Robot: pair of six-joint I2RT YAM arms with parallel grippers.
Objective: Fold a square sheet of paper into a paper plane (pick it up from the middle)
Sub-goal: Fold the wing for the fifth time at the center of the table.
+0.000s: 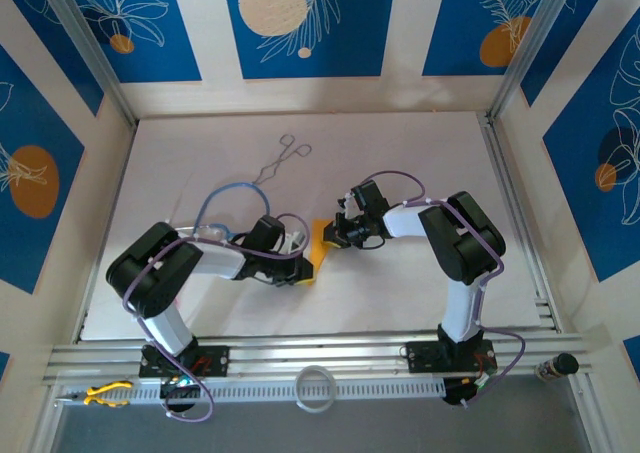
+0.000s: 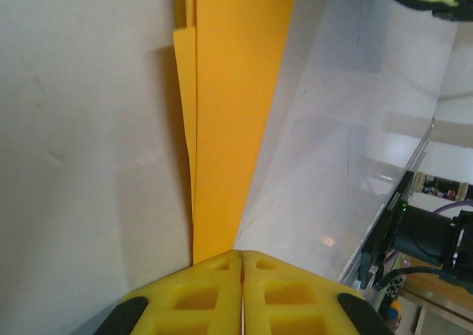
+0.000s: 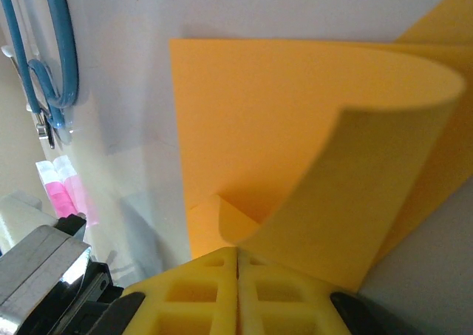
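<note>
The folded square sheet of paper [image 1: 318, 248] is held at frame centre of the top view. It is clamped by 2 closed grippers: left gripper [image 2: 242, 257] and right gripper [image 3: 237, 254].

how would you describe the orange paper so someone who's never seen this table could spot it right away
Look at the middle of the white table, where the two arms' tips meet. Pinched between the left gripper and the right gripper is the orange-yellow paper, partly folded. It is the one bright flat thing there, unlike the thin metal forceps farther back.
</note>
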